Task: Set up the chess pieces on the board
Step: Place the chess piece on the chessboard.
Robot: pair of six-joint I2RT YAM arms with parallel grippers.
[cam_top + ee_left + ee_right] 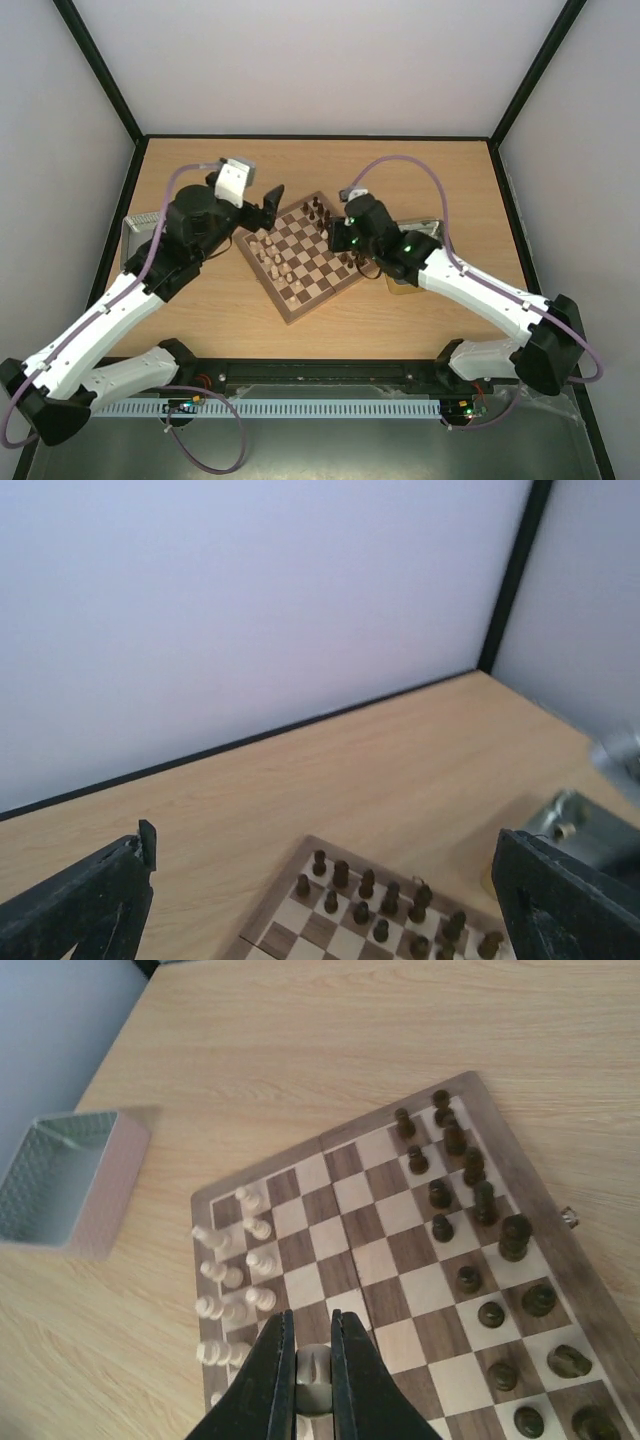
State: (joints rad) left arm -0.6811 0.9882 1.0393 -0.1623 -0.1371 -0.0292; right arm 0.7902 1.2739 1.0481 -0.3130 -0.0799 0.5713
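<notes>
- Cream chessman sits pinched upright between the right fingers. They are closed almost together around it, over the squares of the board.
- Left fingers hang spread wide and hold nothing. The board's corner and a few dark chessmen show below and between them.
- The step looks like a placement, and it calls for care:
  - bring the chessman straight down onto the middle of one free square on the light side
  - keep it upright and let its base touch the wood before parting the fingers
  - open only slightly, because neighbours stand just left of the fingers, then lift straight up
- Counted:
  - one board on the pale wooden surface
  - two metal tins, one on each side of the board
  - about sixteen dark chessmen in two rows to the right of the right fingers
  - roughly a dozen cream pieces crowded to their left, plus the one held
  - the exact cream tally cannot be told, because several overlap
</notes>
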